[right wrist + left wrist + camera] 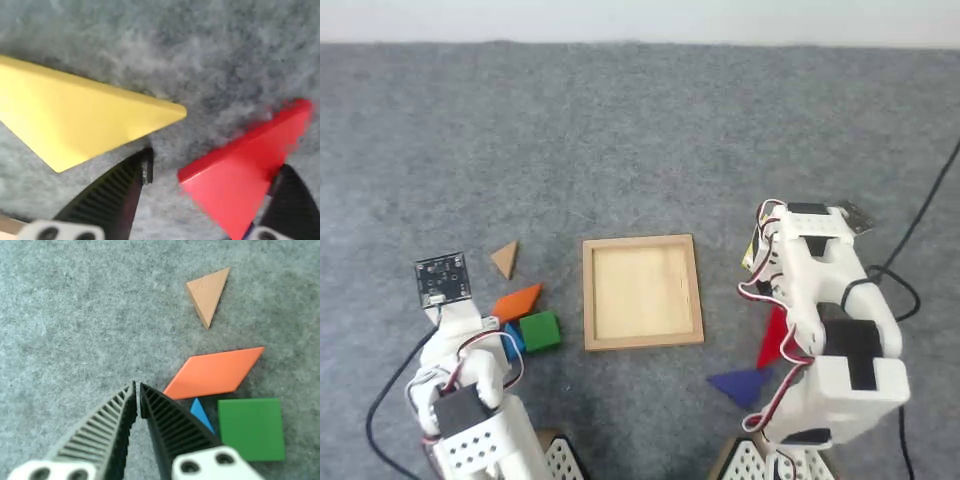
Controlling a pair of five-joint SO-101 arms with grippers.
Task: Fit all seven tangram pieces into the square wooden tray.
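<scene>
Tangram pieces, six counted in the high view, lie on grey felt [620, 130] outside the one pale square wooden tray [588, 300]. A tan triangle [504, 258], orange parallelogram [517, 300], green square [540, 330] and light-blue triangle [513, 341] are on one side. A red triangle [775, 335] and dark-blue triangle [740, 383] are on the other. A pale wall [640, 20] runs behind.

Left wrist view: the left gripper [138, 390] is pressed together, holding nothing, near the orange parallelogram.

Right wrist view: the right gripper [215, 170] is spread around the red triangle, with a seventh piece, a yellow triangle [80, 120], beside it.

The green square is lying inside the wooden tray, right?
Not quite. The green square is lying on the grey mat outside the wooden tray, beside the orange piece. The high view shows it.
</scene>
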